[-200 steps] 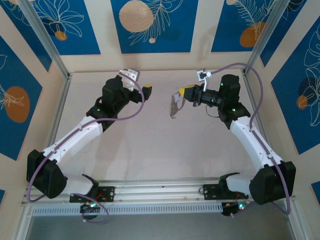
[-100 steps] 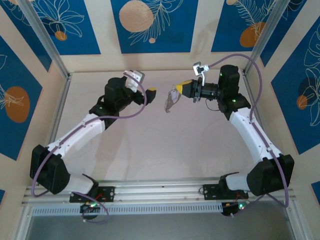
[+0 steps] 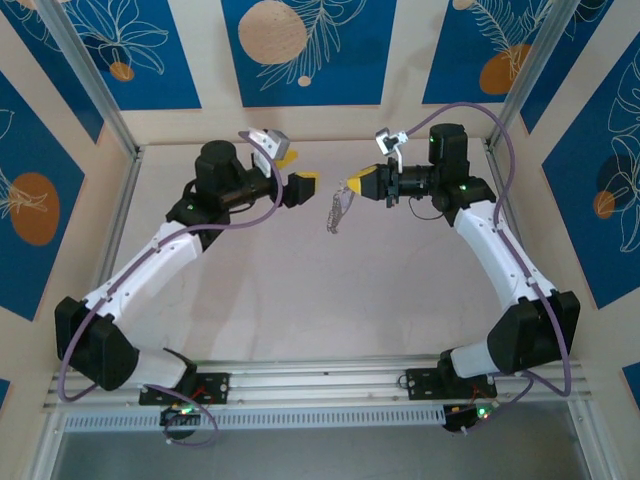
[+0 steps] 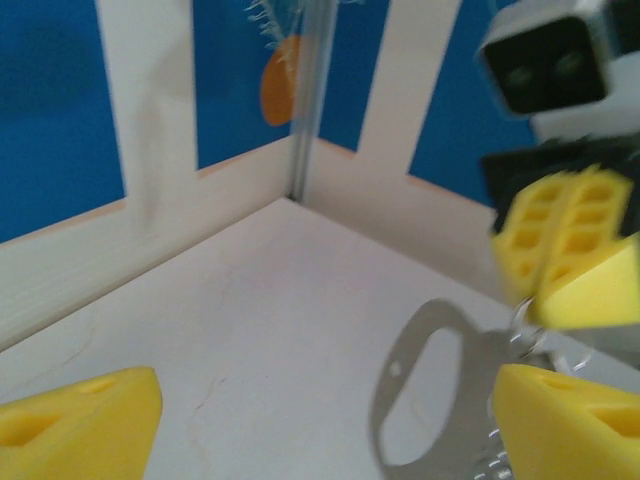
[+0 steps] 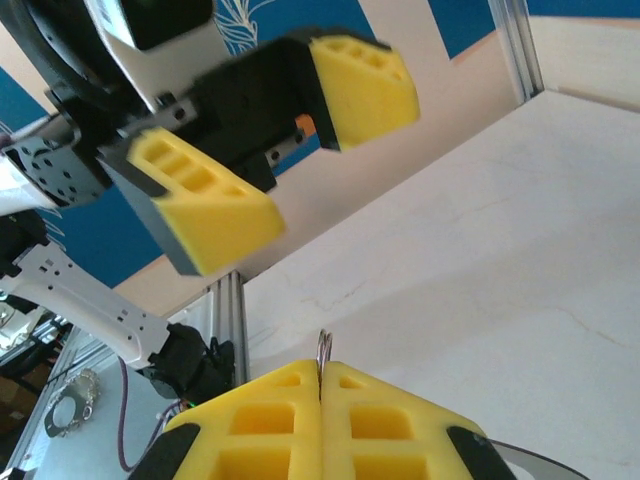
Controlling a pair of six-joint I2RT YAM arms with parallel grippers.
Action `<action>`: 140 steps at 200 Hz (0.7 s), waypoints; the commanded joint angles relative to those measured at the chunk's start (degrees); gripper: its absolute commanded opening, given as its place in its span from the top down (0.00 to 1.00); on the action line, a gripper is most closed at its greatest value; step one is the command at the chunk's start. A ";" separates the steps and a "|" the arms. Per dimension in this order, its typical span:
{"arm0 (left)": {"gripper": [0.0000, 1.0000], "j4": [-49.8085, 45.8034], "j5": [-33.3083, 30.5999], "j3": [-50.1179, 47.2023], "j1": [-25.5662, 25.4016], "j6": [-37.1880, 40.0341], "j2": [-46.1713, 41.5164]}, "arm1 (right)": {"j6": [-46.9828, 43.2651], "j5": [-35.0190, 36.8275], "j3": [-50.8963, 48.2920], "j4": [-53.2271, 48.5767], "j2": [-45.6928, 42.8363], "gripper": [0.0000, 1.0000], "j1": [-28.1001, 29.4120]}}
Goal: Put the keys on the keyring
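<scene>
Right hand (image 3: pixel 352 185) is closed, pinching the keyring (image 3: pixel 337 212), which hangs over the tabletop (image 3: pixel 300 290), long axis 1-to-7 o'clock. Left hand (image 3: pixel 298 172) is open; the ring lies at its 4 o'clock.

You see keyring (image 4: pixel 388 390): grey metal, smooth, dull satin sheen. Your left gripper (image 4: pixel 320 425) pads (image 4: pixel 85 420): yellow, matt, moulded with open cells, looks like foam or soft plastic. Right gripper (image 5: pixel 320 378) pads (image 5: pixel 270 425): same look. Table (image 4: pixel 260 300): pale, matt, faint hairline marks. Corner post (image 4: pixel 312 100): brushed metal. Arm shells (image 3: pixel 150 265): glossy white plastic.
</scene>
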 commanded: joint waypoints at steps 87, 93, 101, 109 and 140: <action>0.43 4.24 26.53 6.57 2.82 -7.29 8.62 | -4.26 -6.13 3.23 -4.46 1.67 1.00 -0.47; 0.44 5.49 27.90 6.65 3.03 -8.47 8.96 | -4.18 -6.17 3.18 -4.30 1.64 1.00 -0.48; 0.46 7.13 29.66 6.66 3.33 -10.14 9.48 | -3.92 -6.43 3.19 -4.08 1.62 1.00 -0.50; 0.48 8.44 31.28 6.81 3.51 -11.48 10.00 | -3.80 -6.59 3.22 -3.82 1.62 1.00 -0.52; 0.53 9.05 34.96 8.13 3.62 -13.46 11.37 | -2.48 -6.90 3.09 -2.03 1.85 1.00 -0.25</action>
